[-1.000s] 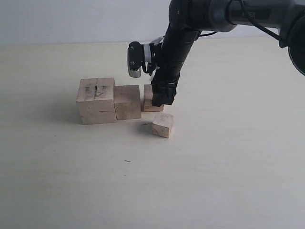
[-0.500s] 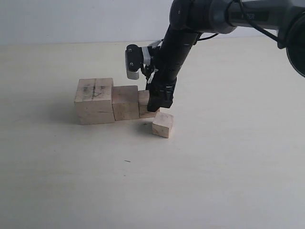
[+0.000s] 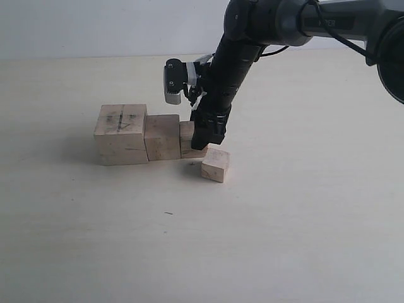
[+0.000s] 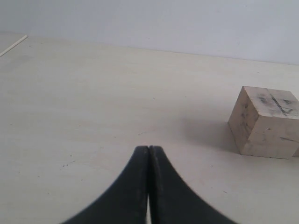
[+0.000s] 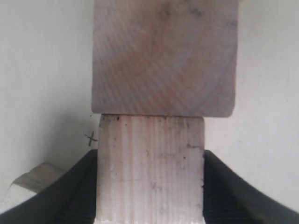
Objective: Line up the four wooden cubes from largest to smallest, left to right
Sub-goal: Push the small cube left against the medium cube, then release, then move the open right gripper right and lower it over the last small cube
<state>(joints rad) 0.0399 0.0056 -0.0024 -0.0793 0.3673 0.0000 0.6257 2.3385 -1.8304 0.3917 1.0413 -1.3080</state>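
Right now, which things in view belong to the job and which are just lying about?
Job: largest cube, second cube, third cube in right claw, smallest cube.
Lying about: nothing loose; only the table and the shut left claw.

pale tabletop (image 3: pixel 303 240), plain white wall (image 3: pixel 95 25)
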